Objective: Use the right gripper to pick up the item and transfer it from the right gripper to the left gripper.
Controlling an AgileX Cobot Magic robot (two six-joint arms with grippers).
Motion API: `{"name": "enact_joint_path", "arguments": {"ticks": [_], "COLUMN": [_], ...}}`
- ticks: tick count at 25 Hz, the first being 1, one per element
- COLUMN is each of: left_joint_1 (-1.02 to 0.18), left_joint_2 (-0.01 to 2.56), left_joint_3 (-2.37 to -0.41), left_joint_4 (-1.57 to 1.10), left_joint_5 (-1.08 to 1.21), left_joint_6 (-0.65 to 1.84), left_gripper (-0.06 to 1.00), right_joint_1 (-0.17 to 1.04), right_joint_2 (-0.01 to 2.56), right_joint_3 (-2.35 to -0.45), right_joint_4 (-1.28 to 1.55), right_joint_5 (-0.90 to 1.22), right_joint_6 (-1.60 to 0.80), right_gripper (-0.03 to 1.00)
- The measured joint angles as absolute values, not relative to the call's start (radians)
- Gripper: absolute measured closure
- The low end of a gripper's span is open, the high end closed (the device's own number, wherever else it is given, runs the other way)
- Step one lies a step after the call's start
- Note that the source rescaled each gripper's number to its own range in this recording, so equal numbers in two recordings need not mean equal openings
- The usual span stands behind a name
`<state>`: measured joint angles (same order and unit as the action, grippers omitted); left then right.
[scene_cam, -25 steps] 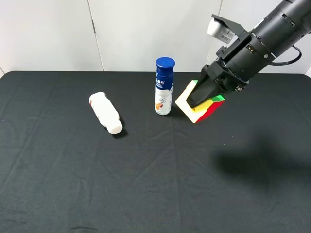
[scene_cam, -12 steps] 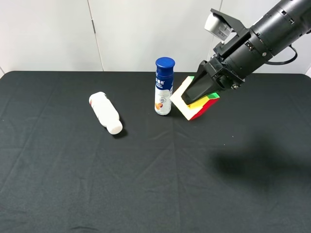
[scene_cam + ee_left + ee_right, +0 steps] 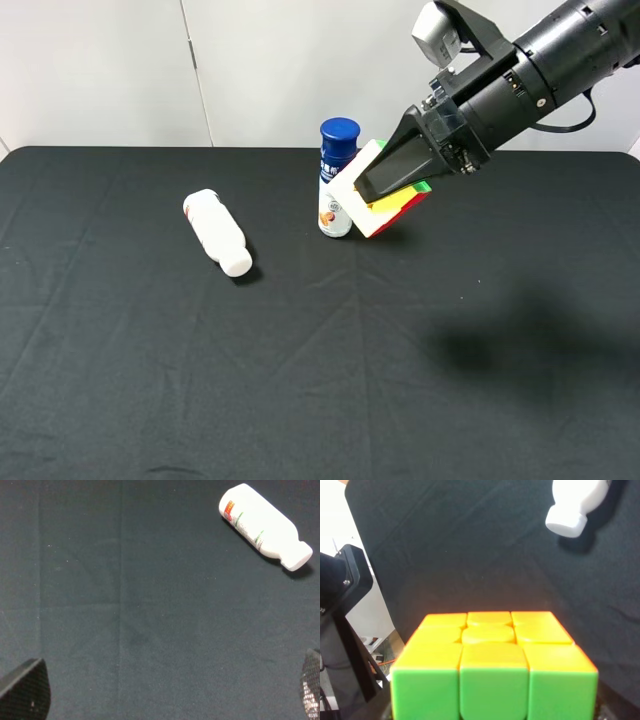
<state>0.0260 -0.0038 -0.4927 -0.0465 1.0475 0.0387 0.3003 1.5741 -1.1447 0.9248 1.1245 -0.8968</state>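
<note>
cube (image 3: 352,205) higher and further left than second ago, clear of cloth. right gripper (image 3: 375,185) clamped on it, cube jutting past fingertips toward left side. left gripper (image 3: 168,690) spread wide, empty, outside high view, well apart from cube.

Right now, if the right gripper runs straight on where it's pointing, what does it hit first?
Likely the black table, cube first: in the high view the right gripper points down-left, and its wrist view shows bare cloth ahead. The blue-capped bottle sits close beside that line; depth unclear.
</note>
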Motion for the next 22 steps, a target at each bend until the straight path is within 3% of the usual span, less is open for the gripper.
{"name": "enact_joint_path", "arguments": {"ticks": [14,22], "left_joint_1": [0.026,0.026], "left_joint_2": [0.113,0.326], "left_joint_3": [-0.548,-0.621], "left_joint_4": [-0.178,-0.25], "left_joint_5": [1.047,1.042], "left_joint_6": [0.201,0.419], "left_gripper": [-0.04,-0.03], "right_joint_1": [0.307,0.445], "right_joint_2": [1.574,1.574], "right_joint_3": [-1.145,-1.145], "right_joint_4": [1.036,1.04], "right_joint_5": [1.159,1.114], "right_joint_6": [-1.068,-1.104], "right_gripper": [0.97,0.97]}}
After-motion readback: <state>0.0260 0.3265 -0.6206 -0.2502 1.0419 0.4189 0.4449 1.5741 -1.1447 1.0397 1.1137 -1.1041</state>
